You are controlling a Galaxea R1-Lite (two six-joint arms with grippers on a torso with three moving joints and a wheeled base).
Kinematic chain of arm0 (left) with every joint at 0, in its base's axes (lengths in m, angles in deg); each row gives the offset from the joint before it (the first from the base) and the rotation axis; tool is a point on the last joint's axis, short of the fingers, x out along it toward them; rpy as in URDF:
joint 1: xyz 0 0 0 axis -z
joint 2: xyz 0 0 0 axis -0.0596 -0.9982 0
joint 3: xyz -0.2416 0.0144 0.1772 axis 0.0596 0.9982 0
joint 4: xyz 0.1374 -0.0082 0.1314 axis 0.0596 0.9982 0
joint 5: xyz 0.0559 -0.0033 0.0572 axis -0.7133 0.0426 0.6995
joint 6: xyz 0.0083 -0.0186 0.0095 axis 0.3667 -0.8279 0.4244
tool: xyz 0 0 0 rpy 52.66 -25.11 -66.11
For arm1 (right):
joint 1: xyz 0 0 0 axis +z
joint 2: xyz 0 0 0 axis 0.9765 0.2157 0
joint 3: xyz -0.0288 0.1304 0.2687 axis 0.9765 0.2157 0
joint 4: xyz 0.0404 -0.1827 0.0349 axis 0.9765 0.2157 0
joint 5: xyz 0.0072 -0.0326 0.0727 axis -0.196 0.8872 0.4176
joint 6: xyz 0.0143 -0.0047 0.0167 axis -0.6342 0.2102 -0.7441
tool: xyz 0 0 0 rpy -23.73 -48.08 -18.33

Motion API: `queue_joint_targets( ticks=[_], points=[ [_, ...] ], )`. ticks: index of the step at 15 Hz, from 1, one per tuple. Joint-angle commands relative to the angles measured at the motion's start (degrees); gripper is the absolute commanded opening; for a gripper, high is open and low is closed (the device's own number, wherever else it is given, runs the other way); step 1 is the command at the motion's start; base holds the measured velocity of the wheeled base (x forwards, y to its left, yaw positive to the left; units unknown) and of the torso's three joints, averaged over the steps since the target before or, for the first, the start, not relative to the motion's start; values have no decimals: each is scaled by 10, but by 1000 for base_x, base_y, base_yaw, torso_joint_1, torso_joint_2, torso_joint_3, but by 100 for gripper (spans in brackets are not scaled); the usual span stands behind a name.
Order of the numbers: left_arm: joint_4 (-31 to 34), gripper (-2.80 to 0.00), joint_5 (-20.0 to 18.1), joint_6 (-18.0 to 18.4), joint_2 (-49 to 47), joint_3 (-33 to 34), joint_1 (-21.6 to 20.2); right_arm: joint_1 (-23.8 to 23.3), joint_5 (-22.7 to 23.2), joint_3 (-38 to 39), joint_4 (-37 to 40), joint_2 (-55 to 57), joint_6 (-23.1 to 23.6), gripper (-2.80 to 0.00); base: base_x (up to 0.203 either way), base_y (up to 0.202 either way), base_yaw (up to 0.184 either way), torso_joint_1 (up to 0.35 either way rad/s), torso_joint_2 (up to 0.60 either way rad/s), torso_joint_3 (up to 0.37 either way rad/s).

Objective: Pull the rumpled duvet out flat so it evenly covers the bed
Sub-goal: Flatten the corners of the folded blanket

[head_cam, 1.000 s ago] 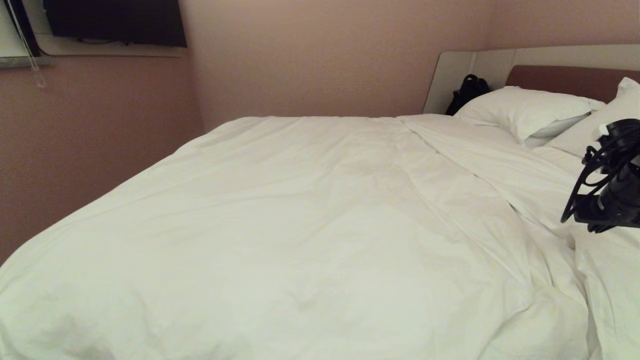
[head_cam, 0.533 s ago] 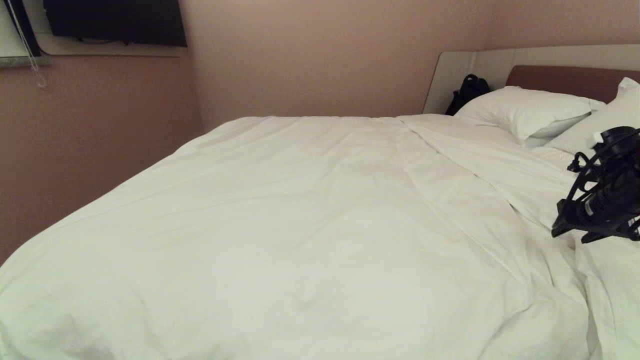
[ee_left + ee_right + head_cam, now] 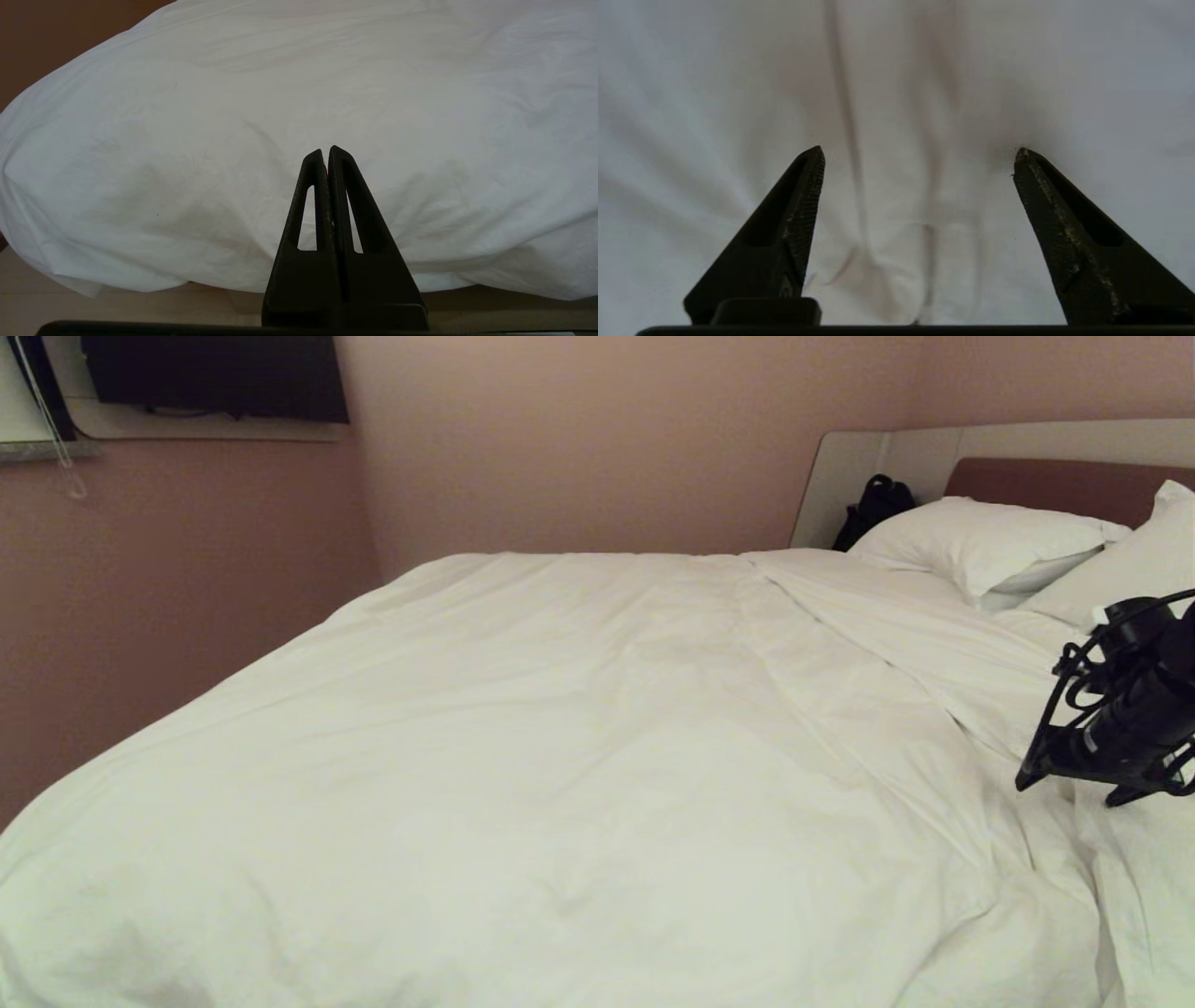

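The large, puffy white duvet (image 3: 579,756) is lying spread over nearly the whole of the wide double bed (image 3: 840,476), reaching from the near foot corner up toward the pillows, its surface softly creased, with a long diagonal fold running down toward the right side. Near that fold the black right gripper (image 3: 1064,782) is hovering low over the duvet at the right edge of the head view. In its wrist view the right gripper (image 3: 920,158) is standing with its jaws spread wide, the two dark tapered fingers (image 3: 794,224) far apart, nothing between them but rumpled white cloth; the tips are sitting very close to the fabric, and whether they are touching it cannot be told. The black left gripper (image 3: 325,151) is hanging outside the head view, near the drooping edge of the duvet at the bed's side, its jaws pressed fully together and gripping nothing.

Two plump white rectangular pillows (image 3: 980,541) are resting at the head of the bed against the pale grey headboard with its brown padded panel (image 3: 1055,485). A small black bag-like object (image 3: 873,509) is sitting beside the headboard. Pinkish-beige walls (image 3: 579,439) are enclosing the corner, and a dark flat screen (image 3: 215,378) is hanging high on the left wall. Pale wood-toned floor (image 3: 140,308) is showing under the duvet's overhang.
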Motion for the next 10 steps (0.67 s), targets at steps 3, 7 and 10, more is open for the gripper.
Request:
queue_joint_targets(
  ticks=[3, 7, 10],
  points=[
    [0, -280, 0, 0, 0, 0, 0, -3, -51, -1, 1, 10, -2, 0, 0, 0, 0, 0, 0, 0],
    [-1, -280, 0, 0, 0, 0, 0, -1, -61, -1, 0, 24, -4, 0, 0, 0, 0, 0, 0, 0],
    [0, -280, 0, 0, 0, 0, 0, 2, -73, 1, 0, 41, -4, 0, 0, 0, 0, 0, 0, 0]
  ],
)
